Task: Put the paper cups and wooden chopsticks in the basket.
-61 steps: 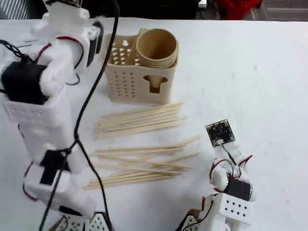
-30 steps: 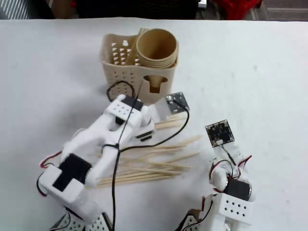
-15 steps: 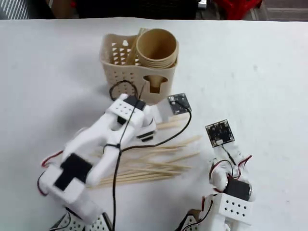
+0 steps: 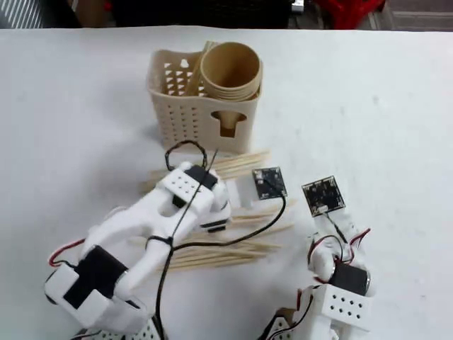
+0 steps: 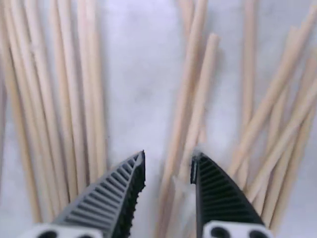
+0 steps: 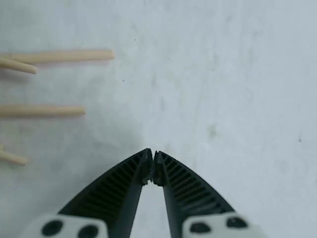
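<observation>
Loose wooden chopsticks lie on the white table in front of the beige basket. A stack of paper cups stands in the basket's right half, and a few chopsticks lean in it beside the stack. My left arm hangs over the chopstick pile. Its gripper is open just above the sticks, and two chopsticks run into the gap between the jaws. My right gripper is shut with nothing in it over bare table, chopstick ends off to one side.
The right arm rests folded at the near right edge of the table. A black cable loops over the left arm. The table's right half and far left are bare white surface.
The left arm swung from beside the basket down over the chopsticks, then slid toward the near edge across the pile. The right arm has not moved.
</observation>
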Motion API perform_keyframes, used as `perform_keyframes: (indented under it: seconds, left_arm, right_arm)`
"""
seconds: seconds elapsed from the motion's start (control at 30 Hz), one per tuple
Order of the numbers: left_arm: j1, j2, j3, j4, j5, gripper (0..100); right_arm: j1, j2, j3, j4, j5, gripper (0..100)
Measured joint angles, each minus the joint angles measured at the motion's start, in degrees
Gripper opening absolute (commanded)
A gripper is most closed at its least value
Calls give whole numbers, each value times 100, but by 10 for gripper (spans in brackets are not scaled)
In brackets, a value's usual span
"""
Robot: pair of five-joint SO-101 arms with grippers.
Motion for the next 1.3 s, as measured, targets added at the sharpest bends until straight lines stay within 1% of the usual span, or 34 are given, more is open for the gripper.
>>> perform_keyframes:
  seconds: [0.17,0.27,0.37,0.47,0.6,0.83,1.0,1.2,1.3]
  left_arm:
    - [-193,44,9,-290,-35,175]
    - [-167,396,-70,-308,-62,168]
    - [-193,703,-369,-193,-62,142]
    - [-185,941,-651,62,-62,85]
    - [-158,1029,-686,141,-62,23]
    - [-158,1046,-782,220,-62,20]
    - [-220,387,-800,633,-70,20]
    - [-229,-1178,-800,1424,-18,20]
    - [-316,-1960,-1002,1811,79,20]
  right_arm:
    - [0,0,0,0,0,18]
    - [0,0,0,0,0,18]
    - [0,0,0,0,0,18]
    - [0,0,0,0,0,18]
    - [0,0,0,0,0,18]
    - [0,0,0,0,0,18]
    - [0,0,0,0,0,18]
    - [0,0,0,0,0,18]
    - [0,0,0,0,0,18]
